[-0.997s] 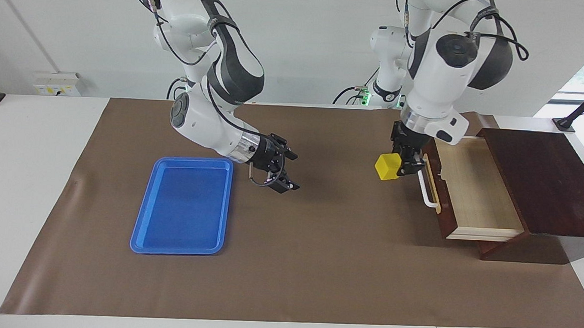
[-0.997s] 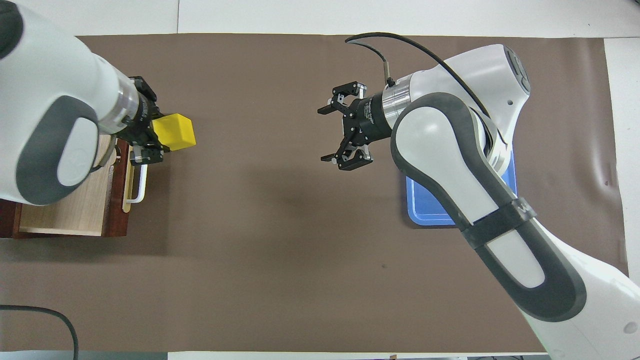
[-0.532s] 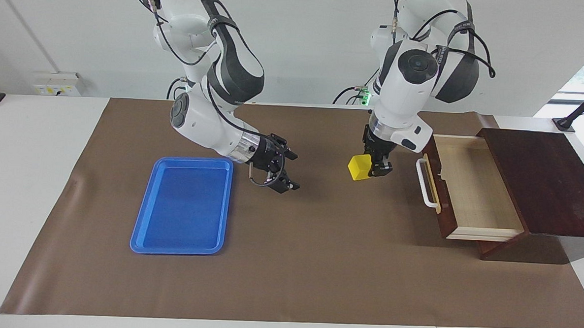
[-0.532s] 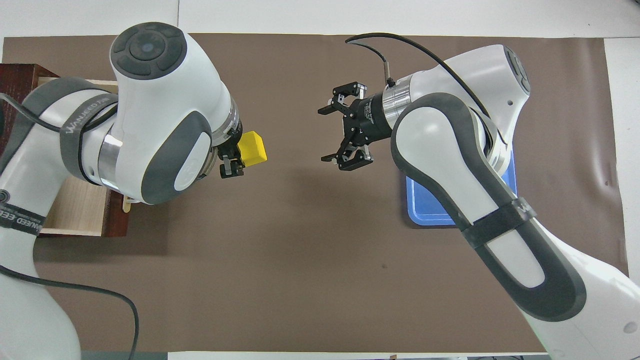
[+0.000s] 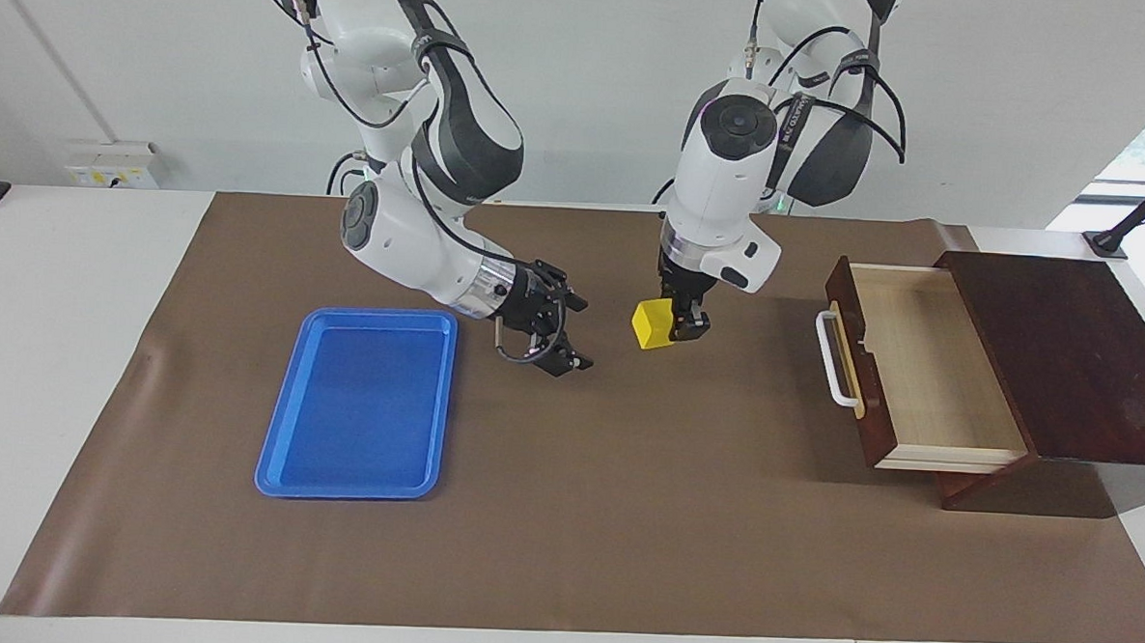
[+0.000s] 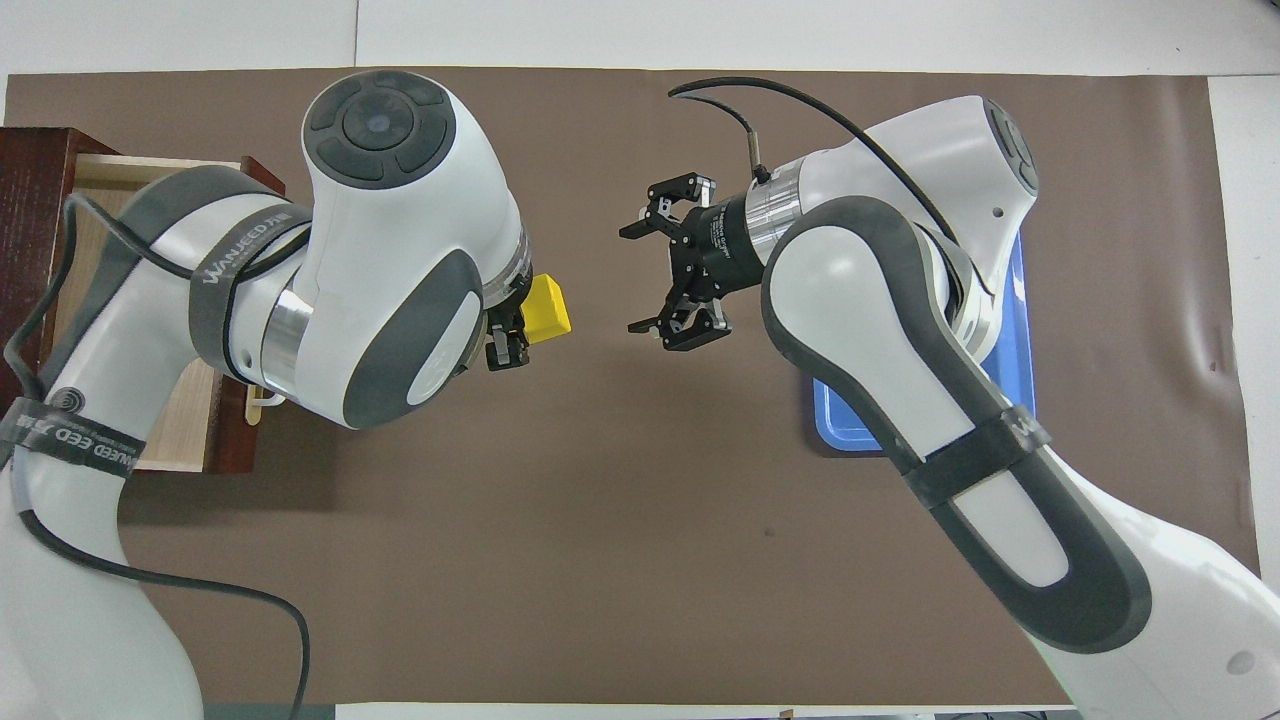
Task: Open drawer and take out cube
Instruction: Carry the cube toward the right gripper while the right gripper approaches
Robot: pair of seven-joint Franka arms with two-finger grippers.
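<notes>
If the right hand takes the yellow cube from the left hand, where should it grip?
Probably the free half of the small yellow cube, which juts out of the left hand toward the open right hand. Come in level from the end with the blue plastic tray, closing on faces the left hand leaves bare.

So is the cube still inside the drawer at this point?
No, the yellow cube is held in the left gripper up over the brown mat, while the open drawer shows only its bare pale bottom.
</notes>
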